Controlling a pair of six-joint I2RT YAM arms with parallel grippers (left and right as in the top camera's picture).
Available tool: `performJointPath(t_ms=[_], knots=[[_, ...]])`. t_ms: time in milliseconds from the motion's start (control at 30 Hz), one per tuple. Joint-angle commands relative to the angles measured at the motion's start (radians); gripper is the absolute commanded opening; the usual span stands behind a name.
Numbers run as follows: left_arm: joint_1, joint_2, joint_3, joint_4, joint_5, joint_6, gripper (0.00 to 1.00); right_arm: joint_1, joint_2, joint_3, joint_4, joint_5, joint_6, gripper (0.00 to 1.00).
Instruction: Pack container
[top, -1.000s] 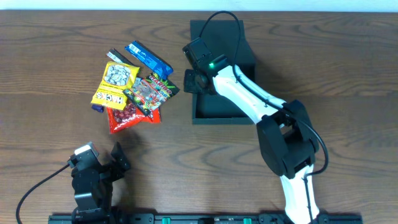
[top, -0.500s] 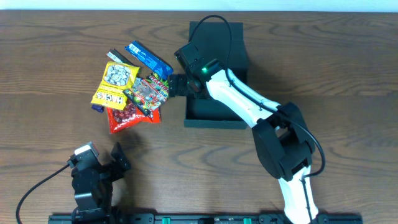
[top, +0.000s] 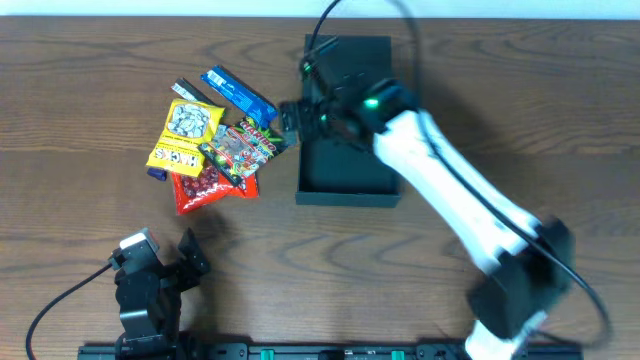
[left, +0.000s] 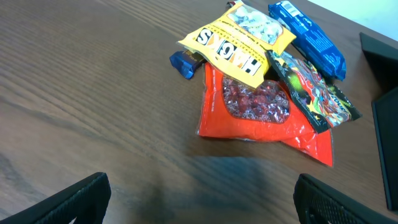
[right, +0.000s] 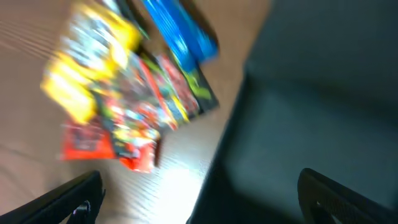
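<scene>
1. Box (top: 345, 170): sits on counter (top: 90, 120), far-centre, just rt of snack pile (top: 215, 150). It's open, w/ lid (top: 365, 55) folded back on the far side.
2. Rt claw (top: 292, 120): at box's left wall, betw box and pile. The arm reaches across the box from near-rt and is blurred in the overhead view.
3. Rt wrist view is v. blurred. The fingertips sit at the two bottom corners of the frame, so the claw is wide w/ nothing betw them. Box wall and inside show at rt, pile at left.
4. Can't tell if rt claw touches the box wall or any pack.
5. Left claw (top: 163, 248): near-left of counter, well apart from the pile and facing it. It's wide and holds nothing. Only counter shows betw its tips in the wrist view.
6. The pile:
   - Yellow pack (left: 239, 37) is on top, left side.
   - Red pack (left: 258, 115) is partly under yellow and is the one nearest the left claw.
   - Green pack (left: 311, 90) overlaps red's rt side, w/ its corner just beside the box.
   - Blue pack (left: 308, 34) lies at the far side, angled, next to green.
7. A dark-blue bit (left: 185, 62) pokes out by yellow's left edge. Can't tell what it is.
</scene>
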Motion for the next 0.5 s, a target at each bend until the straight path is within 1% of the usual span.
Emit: performJointPath(t_ms=[0, 33, 100, 167, 267, 467], knots=[[-0.004, -0.006, -0.009, 0.000, -0.003, 0.014, 0.95, -0.003, -0.097, 0.023, -0.002, 0.037, -0.140, 0.99], [-0.004, -0.006, -0.009, 0.000, -0.003, 0.014, 0.95, -0.003, -0.117, 0.023, -0.014, 0.042, -0.182, 0.99], [-0.004, -0.006, -0.009, 0.000, -0.003, 0.014, 0.95, -0.007, -0.145, 0.023, -0.024, 0.044, -0.223, 0.99], [-0.004, -0.006, -0.009, 0.000, -0.003, 0.014, 0.95, -0.011, -0.156, 0.023, -0.054, 0.093, -0.259, 0.99], [-0.004, -0.006, -0.009, 0.000, -0.003, 0.014, 0.95, -0.019, -0.154, 0.016, -0.122, 0.197, -0.264, 0.99], [-0.004, -0.006, -0.009, 0.000, -0.003, 0.014, 0.95, -0.019, -0.154, 0.006, -0.152, 0.207, -0.287, 0.99]])
